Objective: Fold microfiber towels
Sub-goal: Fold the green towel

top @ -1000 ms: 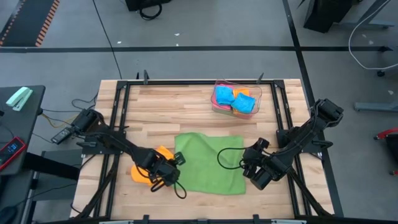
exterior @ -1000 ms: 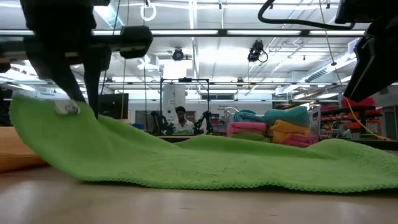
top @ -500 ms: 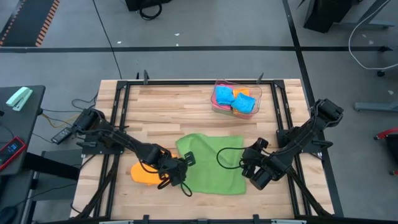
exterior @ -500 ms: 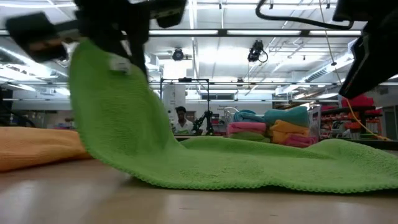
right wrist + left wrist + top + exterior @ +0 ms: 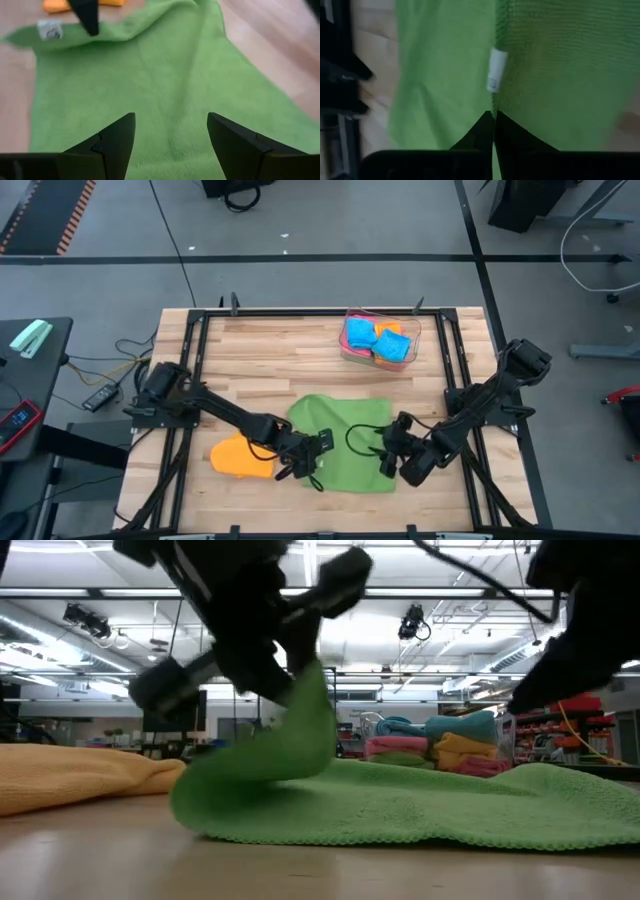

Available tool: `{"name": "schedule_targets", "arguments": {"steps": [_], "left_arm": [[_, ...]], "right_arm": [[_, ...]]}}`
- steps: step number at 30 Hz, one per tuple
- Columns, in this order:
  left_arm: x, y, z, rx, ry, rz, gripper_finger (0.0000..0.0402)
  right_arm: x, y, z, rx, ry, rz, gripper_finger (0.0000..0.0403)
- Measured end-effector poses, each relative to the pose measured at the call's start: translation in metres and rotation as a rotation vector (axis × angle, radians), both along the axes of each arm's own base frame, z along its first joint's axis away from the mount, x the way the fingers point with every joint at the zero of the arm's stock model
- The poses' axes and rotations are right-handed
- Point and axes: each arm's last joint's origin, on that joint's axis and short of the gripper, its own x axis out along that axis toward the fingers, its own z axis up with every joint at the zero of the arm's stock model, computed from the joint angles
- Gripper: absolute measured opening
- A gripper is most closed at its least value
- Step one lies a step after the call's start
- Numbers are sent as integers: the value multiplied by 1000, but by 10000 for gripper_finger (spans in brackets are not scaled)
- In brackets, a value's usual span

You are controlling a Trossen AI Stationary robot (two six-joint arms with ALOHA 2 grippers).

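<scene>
Green microfiber towel (image 5: 345, 442), a soft square cloth, lies on the near middle of the wooden table (image 5: 260, 360), its left edge lifted and curled over toward the right. The left gripper (image 5: 312, 457) is clamped tight on that raised edge beside a small white label (image 5: 496, 70). The right gripper (image 5: 386, 454) hovers with its fingers (image 5: 114, 143) spread wide over the towel's right part, holding nothing. An orange microfiber towel (image 5: 240, 457) lies just left of the green one. More blue and orange towels (image 5: 376, 340) sit in a clear plastic tray (image 5: 350, 356) at the far side.
</scene>
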Motion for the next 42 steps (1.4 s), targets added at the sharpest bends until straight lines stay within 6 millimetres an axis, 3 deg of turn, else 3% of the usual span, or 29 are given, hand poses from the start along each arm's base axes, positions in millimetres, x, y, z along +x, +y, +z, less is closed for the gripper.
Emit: {"name": "schedule_targets", "arguments": {"steps": [6, 11, 18, 27, 35, 42], "left_arm": [[15, -2, -18, 35, -78, -39, 11], [24, 5, -12, -3, -164, 9, 30], [29, 10, -17, -36, -165, -31, 9], [32, 1, -33, -2, -169, -159, 32], [31, -9, -29, -26, -216, -231, 8], [37, -4, -23, -100, -280, -184, 27]], "right_arm": [[-10, -8, -21, 92, -31, -23, 257], [-11, -8, -25, 98, -31, -13, 257], [-3, -4, -38, 51, 14, -17, 257], [-2, -4, -38, 27, 9, -16, 257], [-2, -4, -38, 27, 8, -16, 257], [-2, -4, -38, 27, 8, -16, 257]]}}
